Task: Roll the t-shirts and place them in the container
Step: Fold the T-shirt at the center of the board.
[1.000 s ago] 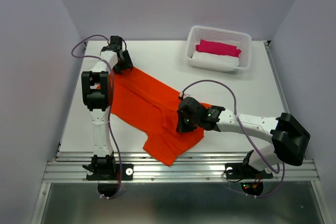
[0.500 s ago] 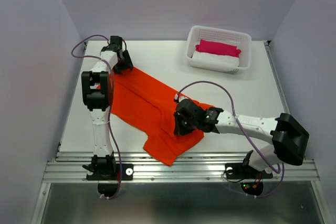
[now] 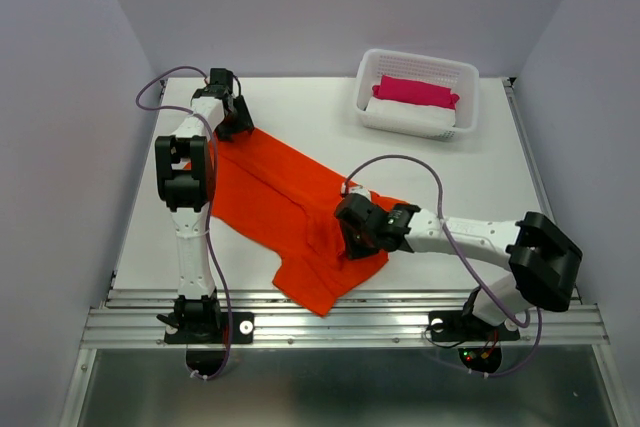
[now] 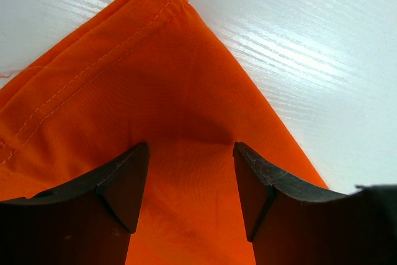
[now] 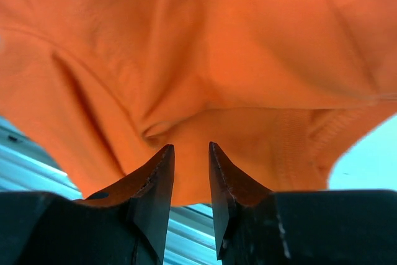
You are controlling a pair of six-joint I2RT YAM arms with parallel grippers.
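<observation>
Jaws first: left jaws stand wide apart, tips down on the far-left corner of the t-shirt (image 4: pixel 155 79) and holding nothing. The stitched edge comes to a point just ahead of them, w/ bare bench (image 4: pixel 322 35) beyond. Right jaws are narrow, only a slim gap btwn them, moving just above the cloth w/ a small pucker ahead of the tips. From the wrist cam you can see no fold nipped or pressed, so don't assume a hold. Outward from there, top view: the shirt lies spread on the bench as one long diagonal, far-left corner under the left jaws, near end down by the front rail approx mid-bench. That diagonal is the long axis, and it's what your next move turns on. Right jaws are over the near-right side of the cloth, close to its right edge and well short of the near tip. So the left arm (image 3: pixel 185 177) owns the far end and the right arm (image 3: pixel 470 237) is nearer the near end; neither is on the shirt's left edge. My read: the shirt isn't rolled at all yet, and any roll should run along the diagonal, not across it. Expect thin cloth to drag and bunch if only one side moves. White basket (image 3: pixel 467 97) w/ a pink roll (image 3: pixel 415 90) inside sits far-right, well apart from both jaws.
</observation>
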